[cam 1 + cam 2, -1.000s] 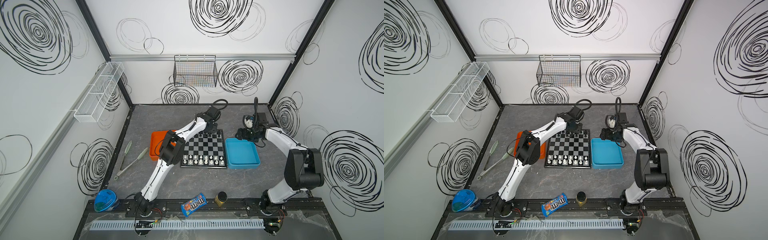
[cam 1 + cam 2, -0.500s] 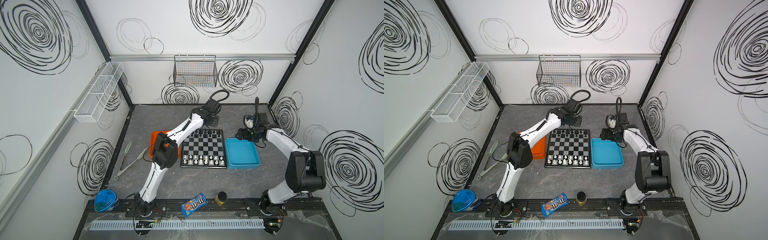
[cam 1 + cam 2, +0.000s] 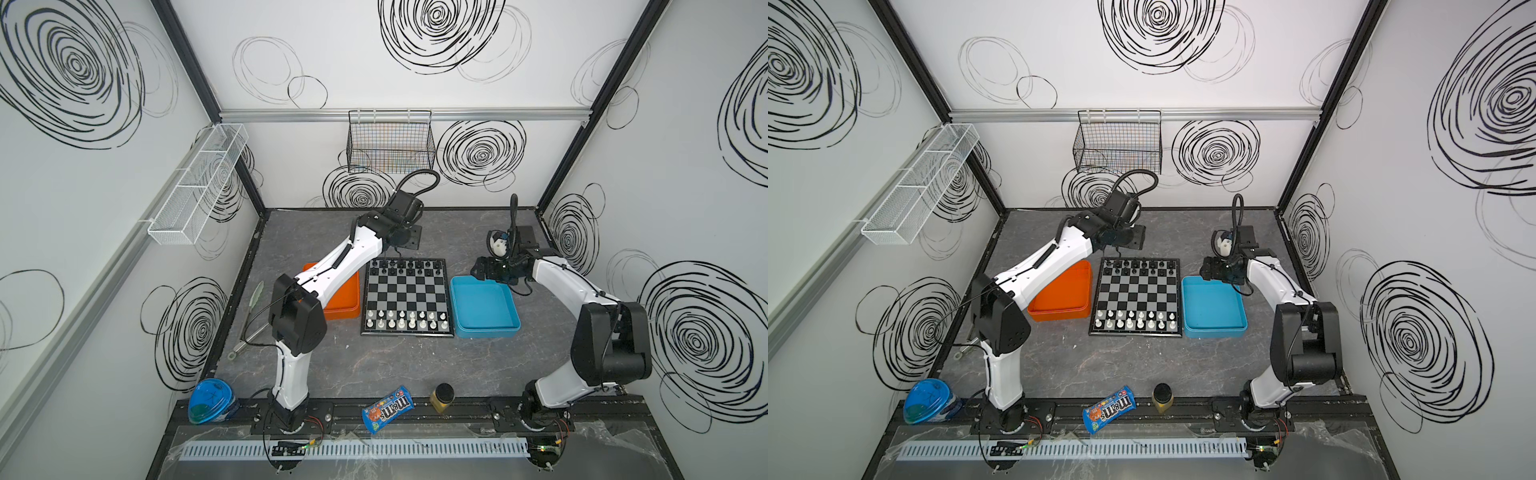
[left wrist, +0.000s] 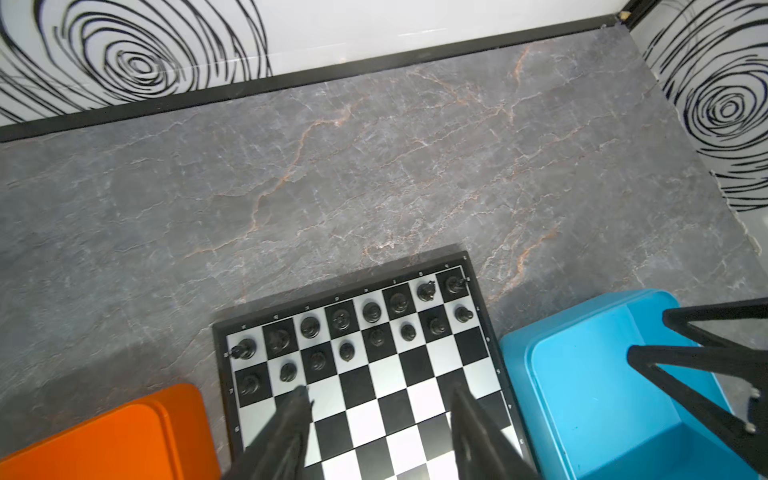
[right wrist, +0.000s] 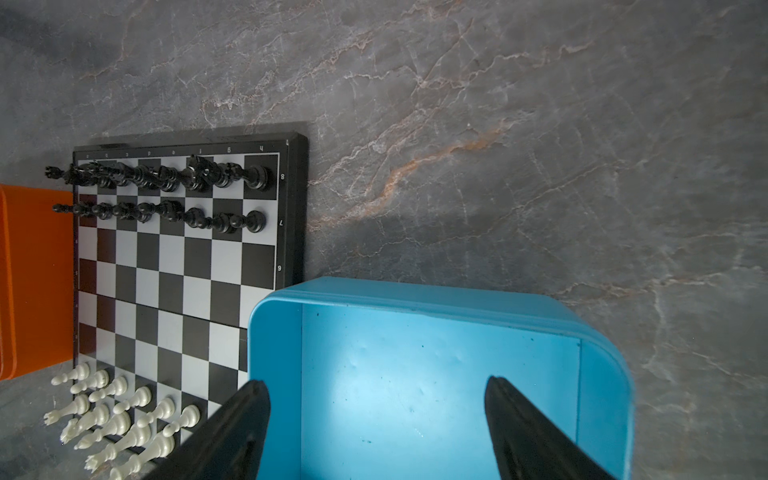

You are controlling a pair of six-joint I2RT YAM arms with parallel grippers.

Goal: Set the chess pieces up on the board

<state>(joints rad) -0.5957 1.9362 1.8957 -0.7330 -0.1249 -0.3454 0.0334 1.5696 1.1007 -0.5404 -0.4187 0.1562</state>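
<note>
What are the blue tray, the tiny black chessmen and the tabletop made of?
The blue tray looks like moulded plastic: smooth, rounded corners, soft sheen. The black chess pieces seem glossy plastic, catching small highlights. The tabletop looks like grey veined stone with a matt finish, though it may be a printed laminate.

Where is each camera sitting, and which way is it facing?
Top views: high above the front edge, looking down and back at the board; the left arm and right arm show whole.
Left wrist: over the board, looking down toward the back wall past the black pieces; the open left fingers show.
Right wrist: above the blue tray, looking down; the open right fingers show.
Shared: both wrist views hold the board, black pieces, blue tray and orange tray.
</note>
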